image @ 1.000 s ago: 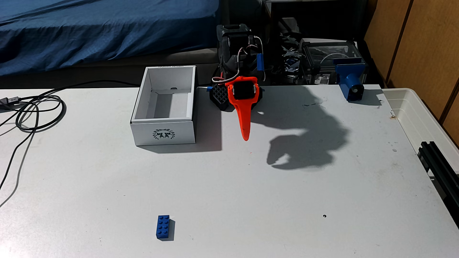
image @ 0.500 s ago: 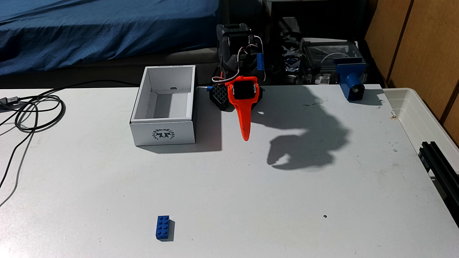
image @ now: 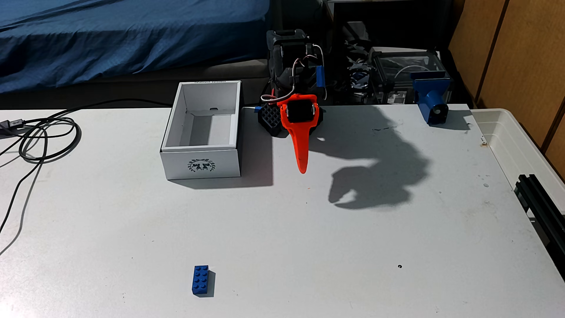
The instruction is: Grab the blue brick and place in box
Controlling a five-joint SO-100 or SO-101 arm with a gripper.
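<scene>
On your white table (image: pixel 336 244) beside a blue-covered bed (image: pixel 122 39), the blue brick (image: pixel 201 280) lies well before the empty box (image: pixel 200 163); the orange gripper (image: pixel 302 165) hides whether its fingers part.

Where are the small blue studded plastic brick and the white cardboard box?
Small blue studded plastic brick (image: pixel 201 280), fixed view, on its studded top.
White cardboard box (image: pixel 200 165), fixed view, on the emblem wall.

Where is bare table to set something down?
Widest: the middle, between the box and the blue brick, running right to the black rail. Crowded: the cables at left, and the back edge by the gripper and blue clamp.
</scene>
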